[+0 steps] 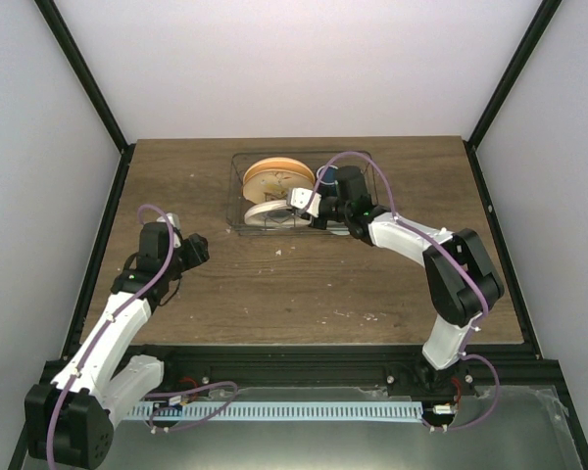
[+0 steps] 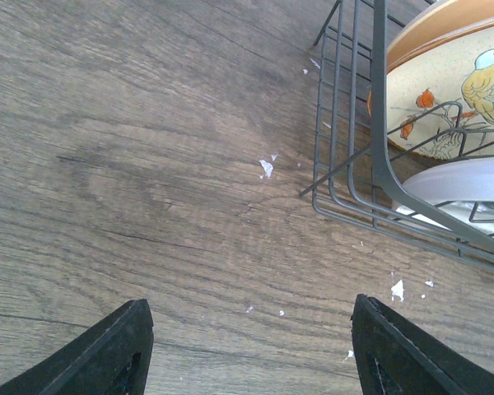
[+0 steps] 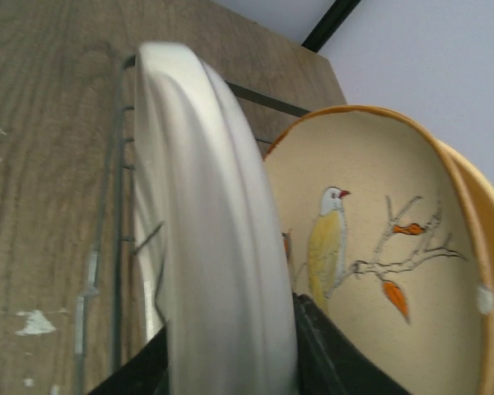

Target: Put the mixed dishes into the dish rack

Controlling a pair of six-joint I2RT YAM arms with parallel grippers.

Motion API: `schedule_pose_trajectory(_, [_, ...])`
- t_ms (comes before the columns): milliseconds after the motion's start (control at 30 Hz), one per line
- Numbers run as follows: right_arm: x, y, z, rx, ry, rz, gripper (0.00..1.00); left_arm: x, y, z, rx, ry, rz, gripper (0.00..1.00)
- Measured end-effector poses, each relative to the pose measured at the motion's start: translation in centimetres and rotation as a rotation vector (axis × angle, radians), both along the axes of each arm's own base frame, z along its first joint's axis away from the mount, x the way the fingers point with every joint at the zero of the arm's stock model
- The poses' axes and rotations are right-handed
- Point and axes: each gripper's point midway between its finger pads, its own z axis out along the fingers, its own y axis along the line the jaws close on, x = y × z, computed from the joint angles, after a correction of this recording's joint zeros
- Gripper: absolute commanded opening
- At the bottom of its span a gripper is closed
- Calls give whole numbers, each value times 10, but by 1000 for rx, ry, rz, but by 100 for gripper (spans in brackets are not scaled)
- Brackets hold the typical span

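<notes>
Wooden counter (image 1: 274,284) carries the rack (image 2: 379,123) at its far side. The orange plate (image 1: 277,174) already stands inside on edge, its bird face toward the arms. The right claw (image 1: 299,204) pinches the cream plate (image 3: 214,230) by its rim. This plate is upright just before the orange one, and its width runs left to right. The left claw (image 2: 249,306) is spread over bare wood. Mug is in the rack and bowl is not seen, so perhaps half of the task remains.

Colours from my cams: round ceramic plate with orange rim (image 3: 370,247) has a beige face, a yellow bird with pale head and red beak, thin dark branch, orange-red leaves. The round glossy cream plate (image 3: 214,230) is plain off-white on the ridged side I see. The thin wire dish rack (image 2: 346,164) is dark grey. The wood-grain table (image 2: 148,164) is brown with white flecks. My left gripper (image 2: 251,303) is black.
</notes>
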Motion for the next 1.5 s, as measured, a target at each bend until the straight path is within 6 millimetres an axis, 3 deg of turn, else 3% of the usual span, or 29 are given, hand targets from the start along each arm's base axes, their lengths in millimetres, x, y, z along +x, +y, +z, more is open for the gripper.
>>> schedule_pose_trajectory(133, [9,-2,10,12,-58,-21,44,0,-1,-1,-3,1,-4,68])
schedule_pose_trajectory(500, [19,-8,30,39,-137,-53,48,-1,-1,-2,-4,5,-5,68])
schedule_pose_trajectory(700, [16,-11,47,55,-174,-63,57,-1,-2,-2,-9,6,-9,68])
schedule_pose_trajectory(867, [12,-16,59,68,-195,-82,75,-1,-3,-2,-14,6,-10,68])
schedule_pose_trajectory(967, [8,-21,70,83,-209,-99,97,-1,-3,-2,-16,6,-13,69])
schedule_pose_trajectory(1067, [1,-29,84,111,-224,-127,100,-1,-3,-2,-15,7,-13,74])
schedule_pose_trajectory(1200, [-3,-45,107,170,-220,-228,100,1,-3,1,-7,7,-13,85])
schedule_pose_trajectory(1367, [12,-80,130,261,-166,-468,100,16,-5,15,5,6,-27,91])
schedule_pose_trajectory(1433, [23,-102,128,293,-113,-560,100,25,-5,22,10,3,-32,92])
schedule_pose_trajectory(1500, [40,-140,122,335,-42,-678,100,39,0,31,6,-7,-28,93])
